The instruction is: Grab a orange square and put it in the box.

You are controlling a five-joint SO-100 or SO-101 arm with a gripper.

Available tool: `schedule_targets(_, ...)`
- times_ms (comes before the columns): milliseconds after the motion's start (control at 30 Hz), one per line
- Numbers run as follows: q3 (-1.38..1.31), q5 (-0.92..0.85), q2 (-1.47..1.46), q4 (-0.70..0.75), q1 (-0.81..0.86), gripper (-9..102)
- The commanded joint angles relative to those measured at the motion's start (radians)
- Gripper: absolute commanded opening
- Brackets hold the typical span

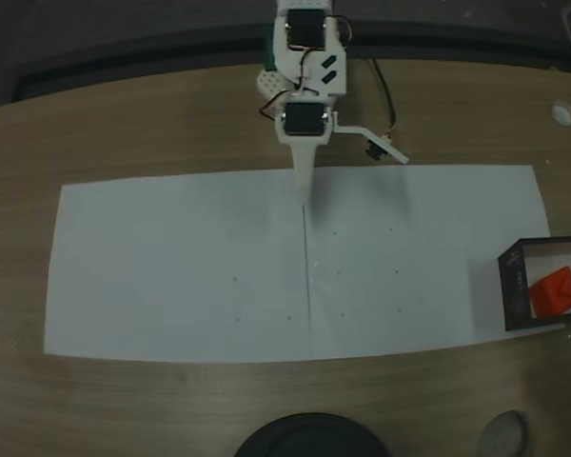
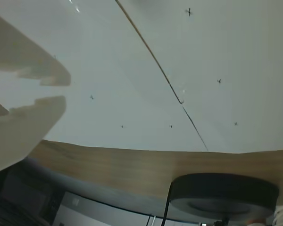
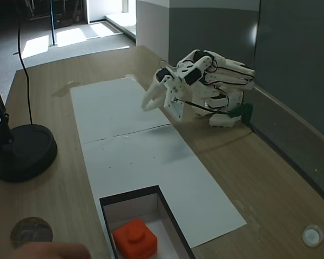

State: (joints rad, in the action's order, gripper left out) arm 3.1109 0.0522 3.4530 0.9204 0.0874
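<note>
Already the orange square (image 3: 135,239) sits inside the box (image 3: 175,229); the gripper (image 3: 147,102) seems nearly closed, empty.

Matt paper (image 1: 190,276) on wood-grain table (image 1: 171,124)

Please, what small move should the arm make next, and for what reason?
Probably none beyond drawing further back toward its base to rest. The orange square already sits inside the box, and the gripper hangs far from it over the white paper, holding nothing, its jaws nearly closed in the wrist view.
</note>
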Motion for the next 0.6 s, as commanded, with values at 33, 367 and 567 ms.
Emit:
schedule_targets(33, -0.032, 0.005, 0.023, 0.089, -0.003, 0)
schedule_targets(367, -0.11, 0.006, 0.021, 0.371, -0.002, 0)
schedule_targets(567, -0.11, 0.006, 0.021, 0.371, -0.002, 0)
